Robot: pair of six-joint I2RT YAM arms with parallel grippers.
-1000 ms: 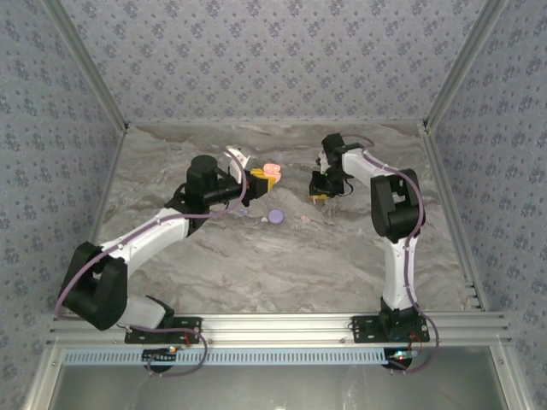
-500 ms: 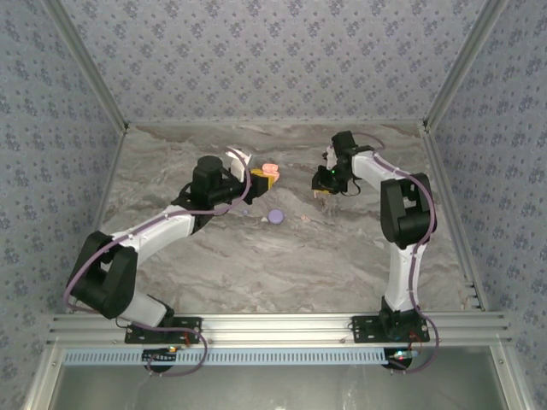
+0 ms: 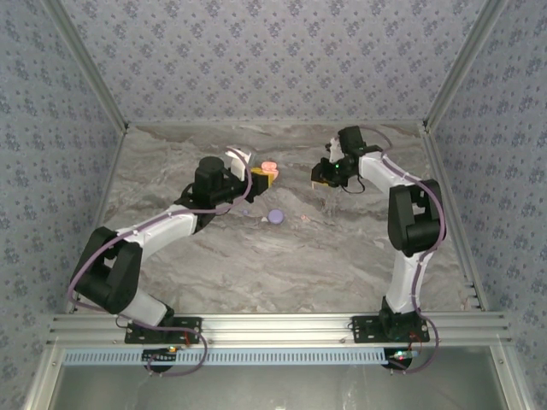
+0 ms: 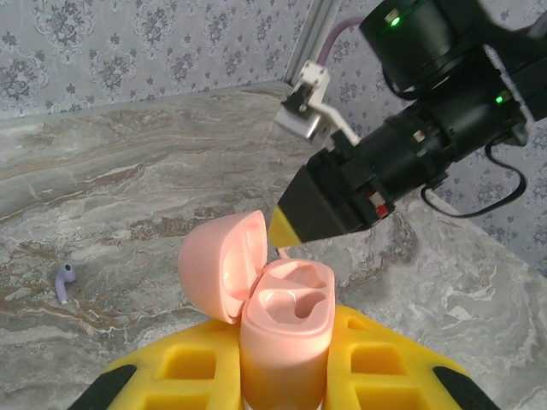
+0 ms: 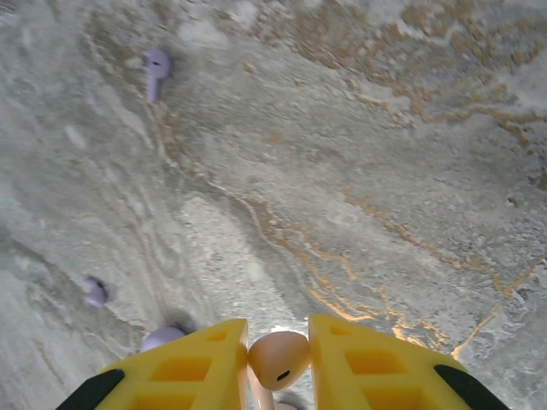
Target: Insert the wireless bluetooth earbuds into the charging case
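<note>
My left gripper [image 4: 286, 340] is shut on the pink charging case [image 4: 286, 312], held upright with its lid [image 4: 215, 265] flipped open to the left and both sockets empty. From above, the case [image 3: 271, 168] sits at the left gripper [image 3: 263, 177], back centre. My right gripper [image 5: 278, 346] is shut on a pale pink earbud [image 5: 279, 359]. That right gripper [image 3: 318, 179] hovers right of the case, and its yellow fingertip [image 4: 289, 227] is still well short of the case's rim. Two lilac earbuds [image 5: 155, 68] [image 5: 94, 292] lie on the table.
A lilac disc-shaped case [image 3: 275, 216] lies on the marble table [image 3: 282, 256] in front of both grippers, with a tiny pink bit [image 3: 304, 219] to its right and a lilac earbud [image 3: 245, 211] to its left. Patterned walls enclose the table on three sides.
The right gripper has lifted and moved back with the pink earbud, closer to the open case; its elbow swung right. The left gripper has barely moved.
</note>
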